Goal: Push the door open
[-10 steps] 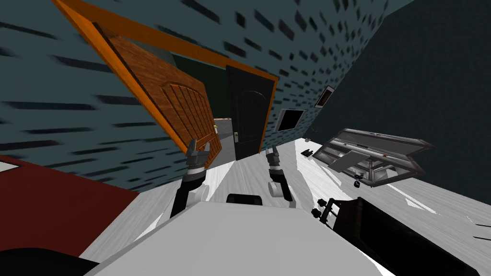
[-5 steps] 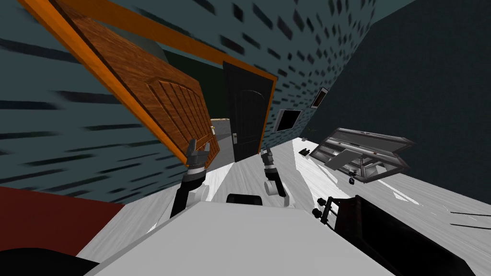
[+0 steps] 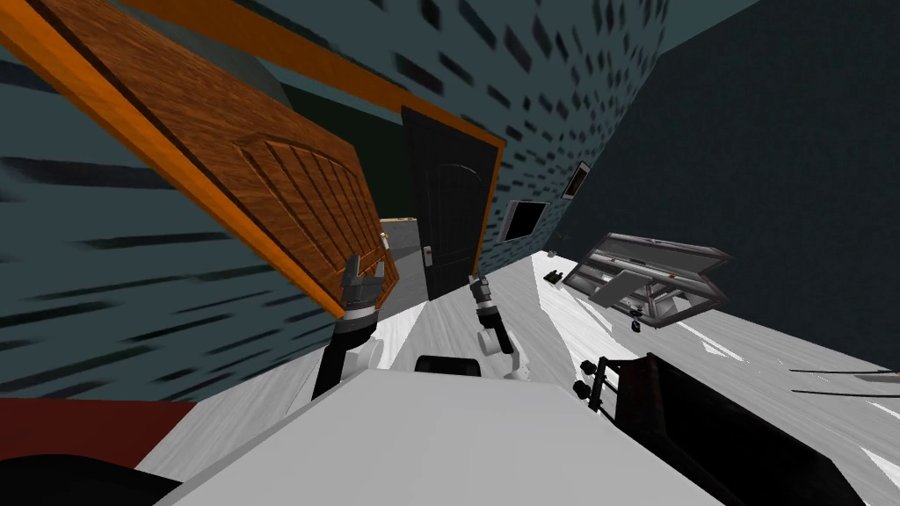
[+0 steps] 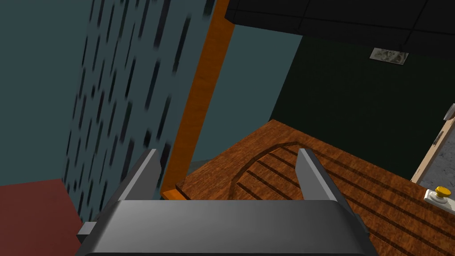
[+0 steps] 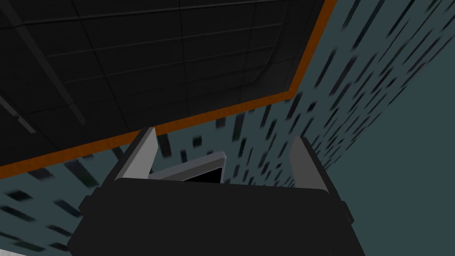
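Two open-fingered arms: the left gripper (image 3: 366, 269) is hovering well short of the half-open wooden door (image 3: 264, 176), while the right gripper (image 3: 479, 283) is moving inward, toward the black door.

Teal wall (image 3: 562, 79) flecked with dark dashes around a black door (image 3: 450, 211); right of that door, a framed picture (image 3: 526, 219), white floor (image 3: 527, 294), grey case (image 3: 650, 277).

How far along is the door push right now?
Done: the wooden door stands partly swung off its orange frame. In hand: the open left claw sits well away from its panelled face. Left: pushing it wider; the right claw is open, moving toward the black door.
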You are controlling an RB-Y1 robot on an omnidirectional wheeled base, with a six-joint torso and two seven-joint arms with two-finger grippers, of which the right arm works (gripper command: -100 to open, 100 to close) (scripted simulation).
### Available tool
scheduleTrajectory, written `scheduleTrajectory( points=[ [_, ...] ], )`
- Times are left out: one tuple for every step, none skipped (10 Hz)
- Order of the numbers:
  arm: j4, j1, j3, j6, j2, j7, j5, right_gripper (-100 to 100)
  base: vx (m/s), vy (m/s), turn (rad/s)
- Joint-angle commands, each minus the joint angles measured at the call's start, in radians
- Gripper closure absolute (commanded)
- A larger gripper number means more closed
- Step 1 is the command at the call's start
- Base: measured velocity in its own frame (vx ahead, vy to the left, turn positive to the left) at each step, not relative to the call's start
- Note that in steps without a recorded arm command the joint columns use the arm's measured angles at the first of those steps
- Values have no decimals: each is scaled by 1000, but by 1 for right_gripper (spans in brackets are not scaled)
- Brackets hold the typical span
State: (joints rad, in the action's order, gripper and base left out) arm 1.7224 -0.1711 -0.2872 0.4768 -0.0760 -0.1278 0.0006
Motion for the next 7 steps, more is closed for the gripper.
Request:
scheduleTrajectory(
  points=[
    [-31, 24, -22, -8, -3, -7, -1, -100, 90, 48, -77],
    [-51, 38, -36, -11, -5, -10, -1, -100, 73, 55, -83],
    [-71, 52, -50, -15, -6, -14, -2, -100, 85, 73, -94],
    [-71, 52, -50, -15, -6, -14, -2, -100, 64, 55, -28],
    [-91, 66, -64, -18, -8, -17, -2, -100, 57, 40, -48],
    [-110, 80, -78, -22, -9, -21, -2, -100, 62, 49, -85],
    [-130, 94, -92, -25, -10, -24, -3, -100, 78, 51, -83]
  ],
)
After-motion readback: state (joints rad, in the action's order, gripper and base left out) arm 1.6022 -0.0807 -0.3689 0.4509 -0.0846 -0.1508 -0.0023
